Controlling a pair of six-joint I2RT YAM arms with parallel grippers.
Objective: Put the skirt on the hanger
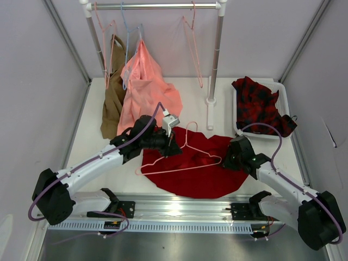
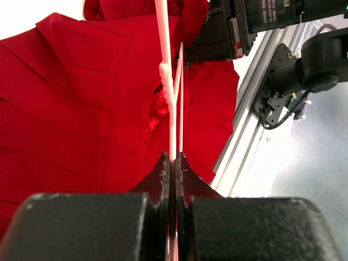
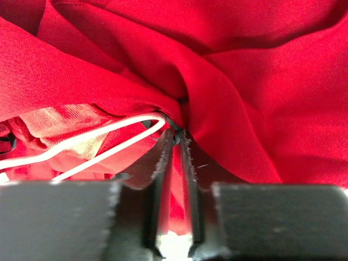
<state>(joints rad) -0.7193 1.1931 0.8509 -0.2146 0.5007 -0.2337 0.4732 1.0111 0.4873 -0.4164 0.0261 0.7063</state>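
The deep-red skirt [image 1: 201,168] lies spread on the table in front of the arms. The pale-pink wire hanger [image 1: 187,166] is held tilted over it, hook toward the rack. My left gripper [image 1: 169,142] is shut on the hanger's wire near its neck; in the left wrist view the wire [image 2: 173,109] runs up from between the closed jaws over the skirt [image 2: 81,109]. My right gripper [image 1: 229,159] is shut on the skirt's fabric [image 3: 244,81] inward of the right edge, right beside the hanger's end [image 3: 130,128].
A rack [image 1: 157,6] at the back holds a salmon-pink garment [image 1: 145,89], a brown garment [image 1: 113,98] and spare wire hangers [image 1: 193,49]. A white bin [image 1: 237,117] with a red-and-black checked garment [image 1: 261,103] sits back right. The metal rail [image 1: 179,209] runs along the near edge.
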